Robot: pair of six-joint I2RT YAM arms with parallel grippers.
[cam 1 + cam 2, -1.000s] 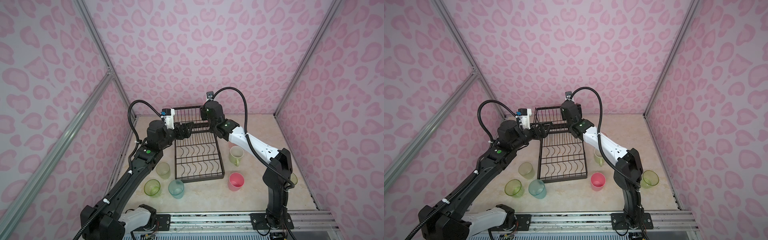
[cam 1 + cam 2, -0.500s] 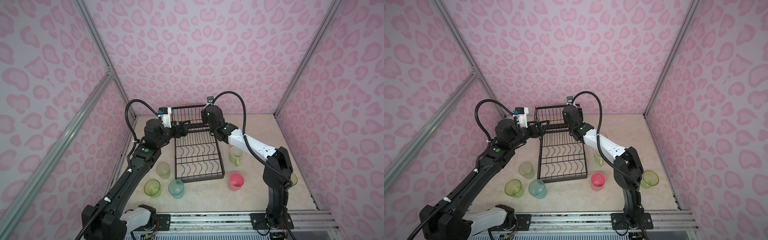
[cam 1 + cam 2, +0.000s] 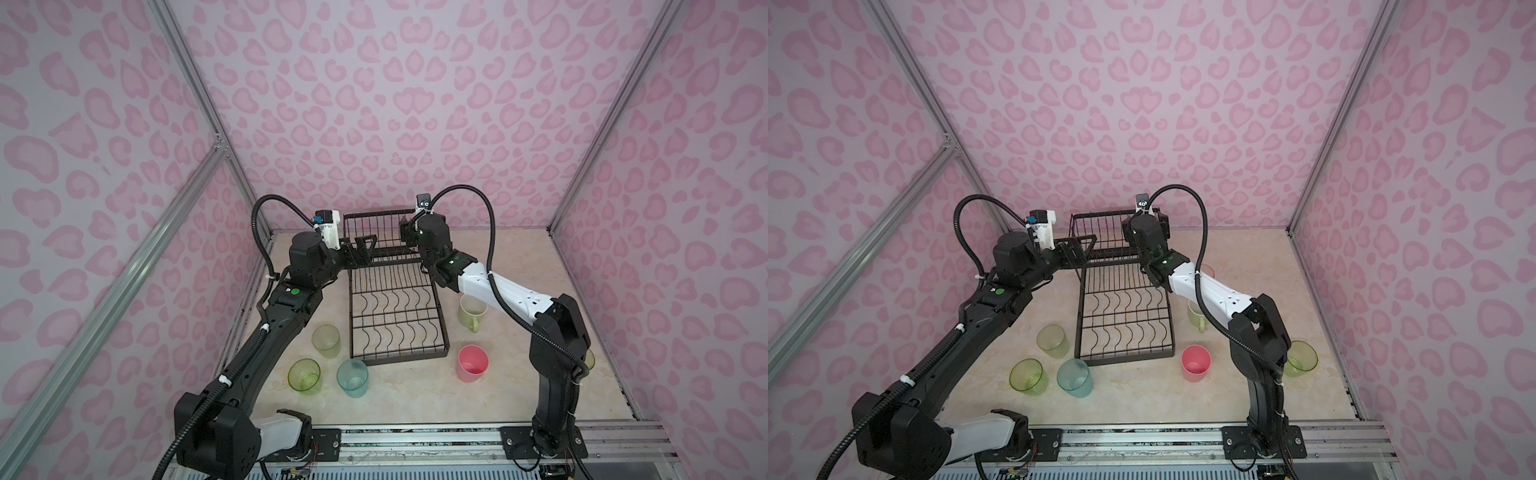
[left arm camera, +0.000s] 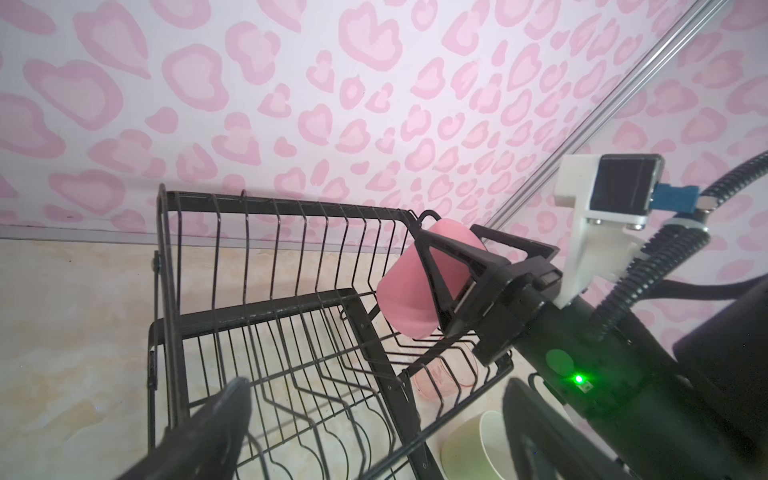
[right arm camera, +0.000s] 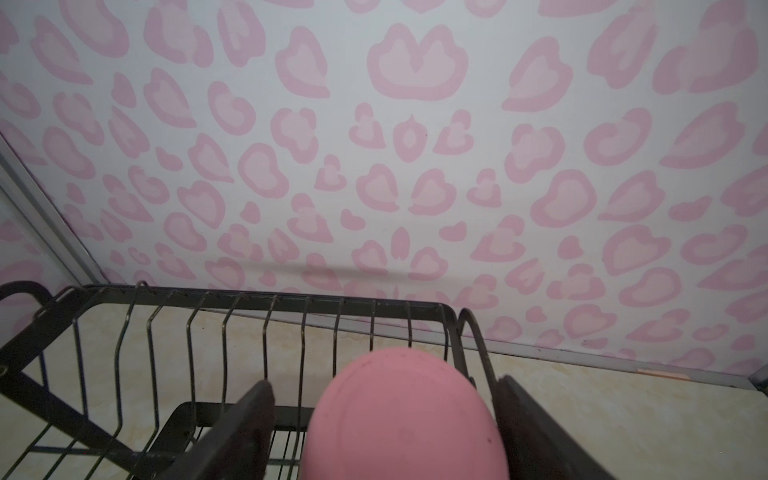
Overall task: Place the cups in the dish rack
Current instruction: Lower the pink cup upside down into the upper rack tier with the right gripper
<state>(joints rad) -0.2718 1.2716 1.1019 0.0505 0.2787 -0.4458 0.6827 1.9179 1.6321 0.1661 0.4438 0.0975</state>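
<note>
An opaque pink cup (image 4: 403, 299) (image 5: 399, 415) lies tilted in the right end of the raised basket (image 4: 291, 203) of the black dish rack (image 3: 395, 316). My right gripper (image 4: 449, 232) (image 5: 382, 384) is open around it, with a gap between one finger (image 5: 253, 415) and the cup. My left gripper (image 4: 376, 386) (image 3: 361, 249) is open and empty at the rack's left side, over the raised basket. On the table stand a pale green mug (image 3: 471, 311), a second pink cup (image 3: 471, 363), a teal cup (image 3: 352, 377), a yellow-green cup (image 3: 304, 375) and a frosted olive cup (image 3: 326, 340).
A translucent pink-orange cup (image 3: 1207, 271) stands by the rack's right side under my right arm. Another yellow-green cup (image 3: 1300, 358) sits behind the right arm's elbow. Patterned walls close in on the back and both sides.
My right gripper sank a little into the raised basket and its jaws widened around the pink cup. My left gripper drew back slightly toward the left.
</note>
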